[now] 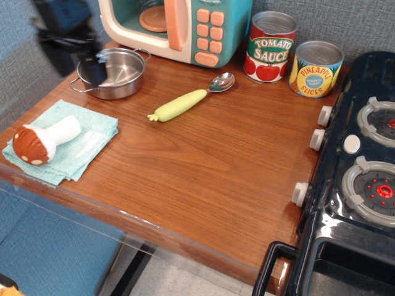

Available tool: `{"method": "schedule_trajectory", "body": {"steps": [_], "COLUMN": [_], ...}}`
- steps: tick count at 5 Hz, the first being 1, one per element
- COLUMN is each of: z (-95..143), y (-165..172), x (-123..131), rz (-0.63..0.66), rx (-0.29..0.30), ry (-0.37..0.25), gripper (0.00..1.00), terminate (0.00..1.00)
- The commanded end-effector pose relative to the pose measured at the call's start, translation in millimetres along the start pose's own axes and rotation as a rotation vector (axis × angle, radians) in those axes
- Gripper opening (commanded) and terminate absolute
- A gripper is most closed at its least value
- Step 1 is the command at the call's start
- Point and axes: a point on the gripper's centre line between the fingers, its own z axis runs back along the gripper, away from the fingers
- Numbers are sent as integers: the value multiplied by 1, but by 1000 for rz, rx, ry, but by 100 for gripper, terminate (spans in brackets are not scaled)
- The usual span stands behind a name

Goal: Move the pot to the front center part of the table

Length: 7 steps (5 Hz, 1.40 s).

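Note:
The shiny steel pot (120,77) with two wire loop handles stands at the back left of the reddish-brown table (210,160), in front of the toy microwave. My gripper (92,65) is a dark, motion-blurred shape over the pot's left rim. The blur hides whether its fingers are open or shut, and I cannot tell if it touches the pot.
A toy microwave (179,28) stands at the back. Tomato sauce can (270,46) and pineapple can (316,68) stand at back right. A spoon with a yellow-green handle (188,102) lies mid-table. A toy mushroom (43,140) rests on a teal cloth (68,148) at left. A black toy stove (358,179) fills the right.

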Motion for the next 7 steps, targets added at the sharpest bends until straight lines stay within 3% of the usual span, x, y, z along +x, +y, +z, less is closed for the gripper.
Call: {"method": "schedule_trajectory", "body": {"steps": [1,3,4,5,6,7], "z": [-41,-74,-73,-67,-52,-23], "y": [-1,3,6,7,11,14], "x": [60,64,63,63,64,73], "rz": [-82,-78,-71,-73,-61,-49], "rx": [49,69,72,77,122,143], "ry": [11,88,75,56,29,-40], "gripper": [100,100,0,0,0,0], "terminate": [0,0,0,0,0,0]}}
